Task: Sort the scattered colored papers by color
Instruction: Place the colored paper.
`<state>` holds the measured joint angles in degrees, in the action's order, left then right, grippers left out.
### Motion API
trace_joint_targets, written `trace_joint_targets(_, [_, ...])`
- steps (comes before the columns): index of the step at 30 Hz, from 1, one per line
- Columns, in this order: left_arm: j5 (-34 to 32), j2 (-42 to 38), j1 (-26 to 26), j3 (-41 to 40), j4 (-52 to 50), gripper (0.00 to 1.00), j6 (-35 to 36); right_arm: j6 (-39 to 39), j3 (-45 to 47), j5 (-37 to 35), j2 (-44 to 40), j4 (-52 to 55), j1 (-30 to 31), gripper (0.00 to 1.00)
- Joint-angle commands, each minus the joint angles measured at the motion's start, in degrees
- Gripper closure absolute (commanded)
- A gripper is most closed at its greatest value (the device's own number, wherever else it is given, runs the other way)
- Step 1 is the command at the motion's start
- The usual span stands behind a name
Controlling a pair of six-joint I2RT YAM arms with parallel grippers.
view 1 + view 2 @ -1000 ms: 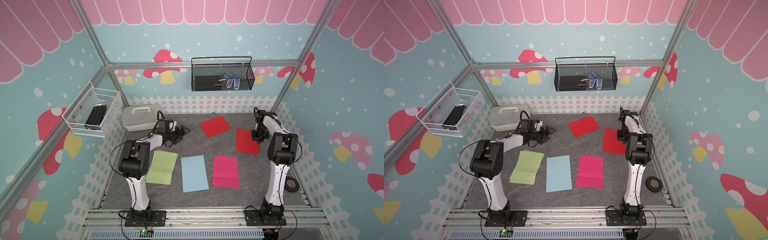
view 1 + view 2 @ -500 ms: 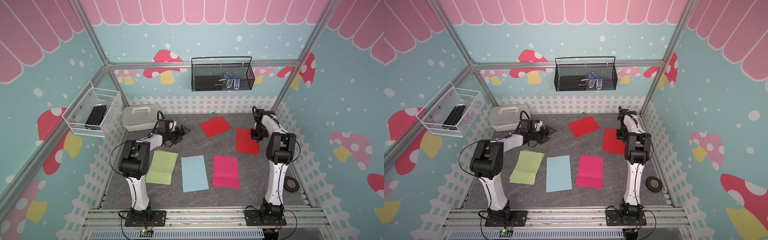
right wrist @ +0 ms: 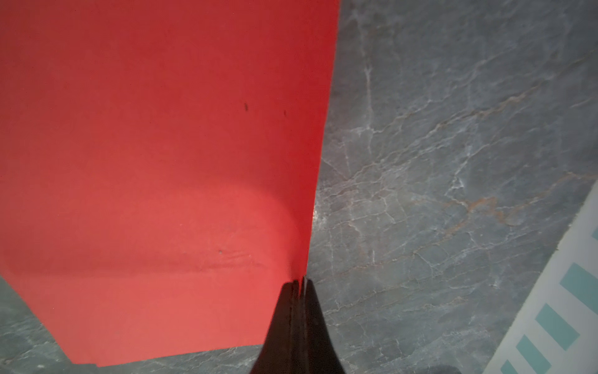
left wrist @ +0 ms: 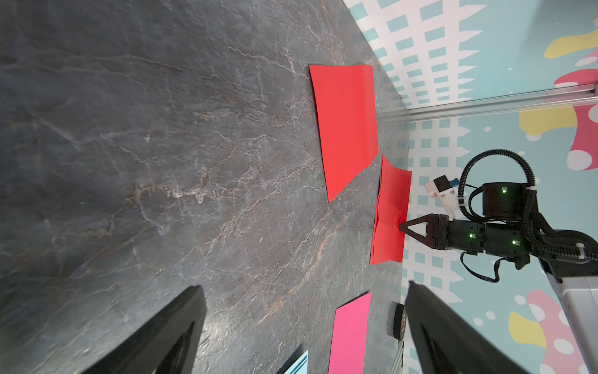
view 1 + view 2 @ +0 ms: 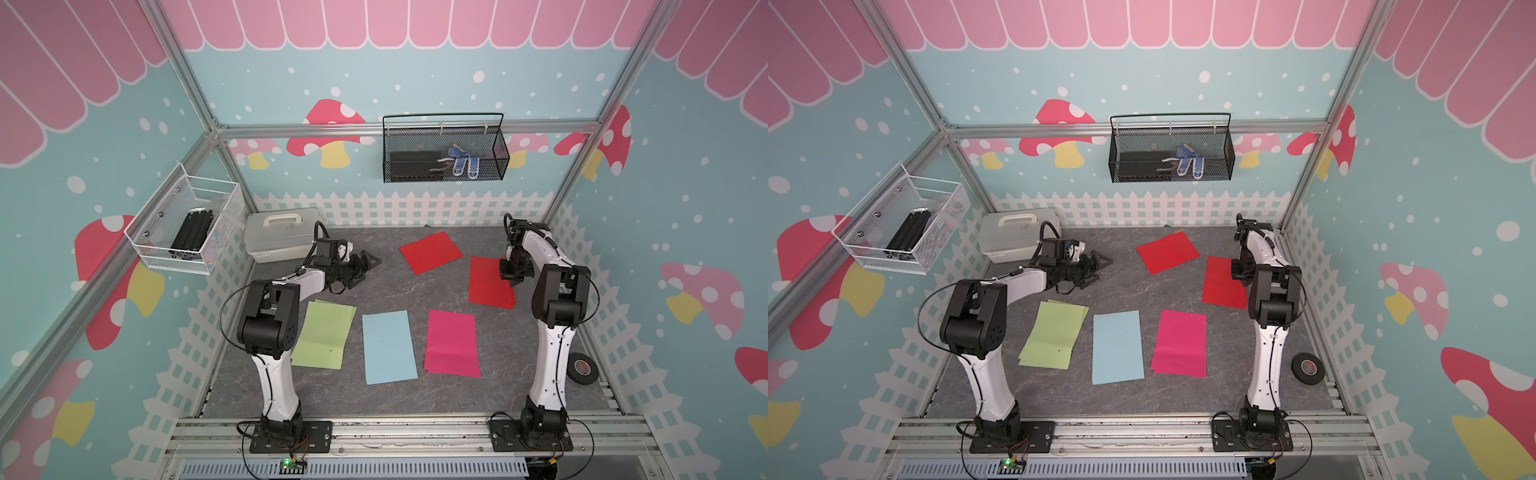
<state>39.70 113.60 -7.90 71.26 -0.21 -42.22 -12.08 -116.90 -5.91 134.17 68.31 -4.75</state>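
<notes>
1. Front row on the grey table (image 5: 374, 399), left to right: green paper (image 5: 324, 334) with a second green edge showing beneath it, blue paper (image 5: 388, 347), magenta paper (image 5: 452, 344). All flat, none touching.
2. Mid right: near red paper (image 5: 486, 282). The right gripper (image 3: 299, 284) is pinched together on its edge, and that side is lifted off the table.
3. Mid left: left gripper (image 5: 365, 268), jaws wide apart, holding nothing, low over the table.
4. Far: far red paper (image 5: 430, 251), flat and skewed, apart from the near one.
</notes>
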Motion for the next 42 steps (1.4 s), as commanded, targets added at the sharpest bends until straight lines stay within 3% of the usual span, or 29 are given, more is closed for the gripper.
trace_joint_targets(1, [0.64,1.29,0.44,-0.4,0.21,0.01,0.6,-0.24,0.88,3.14,-1.25,0.44,0.45,1.0])
trace_joint_targets(20, [0.64,0.92,0.48,-1.04,0.21,0.01,0.65,-2.01,4.05,14.61,-6.53,-2.72,-0.86,1.0])
trace_joint_targets(30, [0.61,1.18,0.5,-1.01,0.21,0.01,0.69,-2.69,4.49,14.9,-5.45,-3.03,-1.21,1.0])
trace_joint_targets(38, [0.64,1.42,0.49,-1.03,0.27,0.01,0.7,-4.26,7.14,21.55,-7.34,-5.88,-2.73,1.0])
trace_joint_targets(42, [0.55,1.42,0.45,-0.97,0.22,0.01,0.66,-4.45,7.86,21.37,-7.33,-6.18,-3.05,1.0])
